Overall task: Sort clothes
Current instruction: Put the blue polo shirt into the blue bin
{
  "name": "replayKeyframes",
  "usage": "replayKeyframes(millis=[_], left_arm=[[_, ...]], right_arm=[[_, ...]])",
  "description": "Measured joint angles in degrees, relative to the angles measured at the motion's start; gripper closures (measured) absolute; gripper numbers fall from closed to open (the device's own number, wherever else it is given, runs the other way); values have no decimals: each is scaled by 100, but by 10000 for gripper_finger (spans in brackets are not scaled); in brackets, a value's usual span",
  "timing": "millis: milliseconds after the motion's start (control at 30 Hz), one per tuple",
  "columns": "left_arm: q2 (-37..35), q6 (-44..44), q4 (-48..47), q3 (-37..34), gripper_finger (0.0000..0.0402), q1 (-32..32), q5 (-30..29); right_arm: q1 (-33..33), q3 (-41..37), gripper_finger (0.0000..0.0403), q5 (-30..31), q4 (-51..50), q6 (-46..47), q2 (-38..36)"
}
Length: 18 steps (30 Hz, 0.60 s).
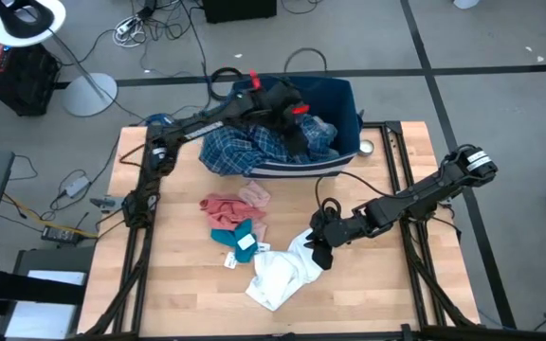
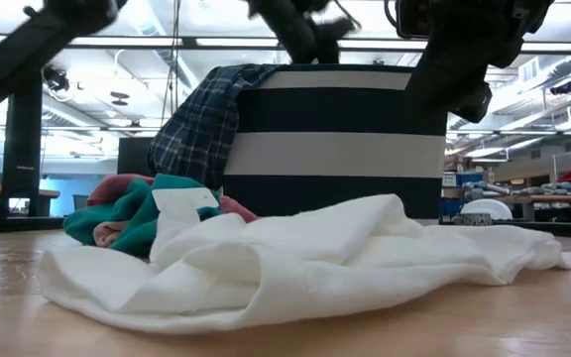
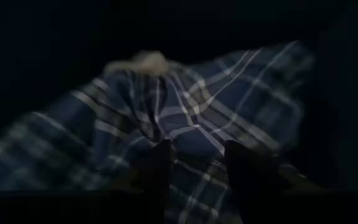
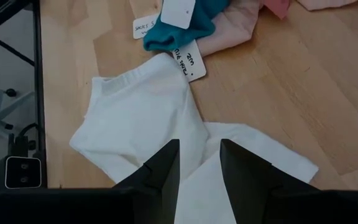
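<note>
The white garment (image 1: 281, 273) lies crumpled on the table near the front, and also shows in the low view (image 2: 295, 258). My right gripper (image 1: 318, 250) is open just above its far right end (image 4: 197, 134). The teal garment (image 1: 233, 237), the salmon pink one (image 1: 222, 208) and the pale pink one (image 1: 255, 196) lie in a small heap to its left. The plaid shirt (image 1: 233, 152) lies in the dark blue bin (image 1: 351, 102) and hangs over its left rim (image 2: 201, 124). My left gripper (image 3: 194, 165) is open inside the bin, over the plaid shirt (image 3: 197, 118).
White paper tags (image 4: 188, 62) lie by the teal garment. A small round object (image 1: 366, 147) sits on the table right of the bin. Dark rails (image 1: 401, 189) run along the table's left and right sides. Bare wood (image 1: 368, 294) shows at the front right.
</note>
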Motion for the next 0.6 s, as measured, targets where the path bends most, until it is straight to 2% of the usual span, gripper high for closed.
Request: replayKeyframes(millis=[233, 400, 500, 600], left_arm=[[-1077, 303, -149, -51, 244, -76, -267], [-1941, 518, -434, -429, 244, -88, -502], [-2637, 595, -394, -1127, 244, -91, -665], [-3503, 634, -35, -2288, 245, -120, -931]], right_arm=[[-26, 0, 286, -2, 50, -11, 0], [-37, 0, 286, -2, 91, -11, 0], [-38, 0, 286, -2, 95, -6, 2], [-51, 0, 286, -2, 142, -4, 2]])
